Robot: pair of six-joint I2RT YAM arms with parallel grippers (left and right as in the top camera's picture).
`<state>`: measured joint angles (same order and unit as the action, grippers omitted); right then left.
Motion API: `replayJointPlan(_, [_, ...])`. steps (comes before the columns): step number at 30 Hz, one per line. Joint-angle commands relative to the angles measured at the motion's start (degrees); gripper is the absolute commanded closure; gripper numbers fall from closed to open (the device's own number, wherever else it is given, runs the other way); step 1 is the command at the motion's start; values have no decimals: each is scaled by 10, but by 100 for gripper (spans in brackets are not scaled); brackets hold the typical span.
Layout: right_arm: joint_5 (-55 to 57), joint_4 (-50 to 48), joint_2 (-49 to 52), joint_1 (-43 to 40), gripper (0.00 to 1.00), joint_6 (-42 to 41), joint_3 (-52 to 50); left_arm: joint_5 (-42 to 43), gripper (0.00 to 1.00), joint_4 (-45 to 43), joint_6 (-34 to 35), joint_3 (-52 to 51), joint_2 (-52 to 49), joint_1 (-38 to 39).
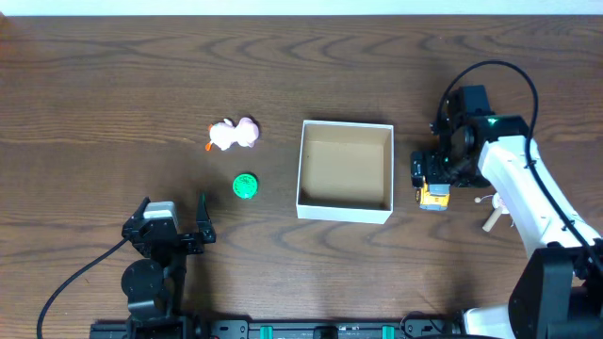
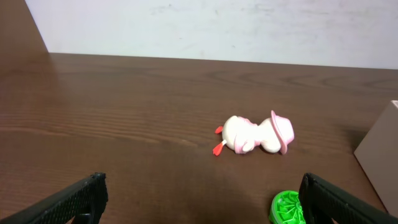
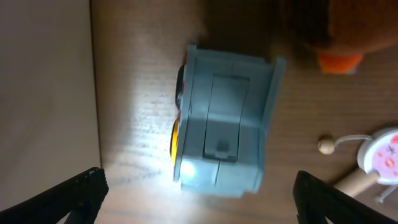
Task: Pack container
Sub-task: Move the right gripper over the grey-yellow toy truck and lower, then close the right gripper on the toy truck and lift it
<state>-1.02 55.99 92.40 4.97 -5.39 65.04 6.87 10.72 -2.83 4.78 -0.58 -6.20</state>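
The container (image 1: 345, 169), a square white-walled box with a bare brown floor, sits mid-table. Its wall shows at the left of the right wrist view (image 3: 43, 93) and at the right edge of the left wrist view (image 2: 382, 155). My right gripper (image 1: 435, 174) (image 3: 199, 186) hangs open just right of the box, directly over a grey and yellow block toy (image 1: 432, 195) (image 3: 224, 121), its fingers wide on either side and not touching it. My left gripper (image 1: 174, 202) (image 2: 202, 193) is open and empty near the front left. A pink duck toy (image 1: 234, 135) (image 2: 255, 135) and a green round toy (image 1: 245, 186) (image 2: 287, 209) lie left of the box.
A white and wooden rattle-like toy (image 1: 492, 212) (image 3: 373, 155) lies on the table right of the block toy. An orange piece (image 3: 339, 62) shows under something dark at the top of the right wrist view. The table's far edge meets a white wall (image 2: 217, 28).
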Motion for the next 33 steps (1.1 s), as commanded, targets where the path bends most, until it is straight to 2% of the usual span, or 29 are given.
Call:
replayJointPlan(1, [10, -34, 3, -7, 1, 3, -35, 0, 2, 20, 3, -8, 3, 2])
replayJointPlan(6, [12, -120, 3, -7, 1, 4, -106, -1, 2, 20, 3, -8, 3, 2])
replayJointPlan(13, [49, -170, 3, -7, 1, 4, -153, 0, 2, 20, 3, -8, 3, 2])
replayJointPlan(23, [56, -196, 3, -7, 18, 12, -155, -1, 2, 20, 3, -8, 3, 2])
replayJointPlan(26, [55, -204, 3, -7, 18, 12, -154, -1, 2, 20, 3, -8, 3, 2])
replayJointPlan(33, [55, -219, 3, -7, 8, 12, -155, 0, 2, 20, 3, -8, 3, 2])
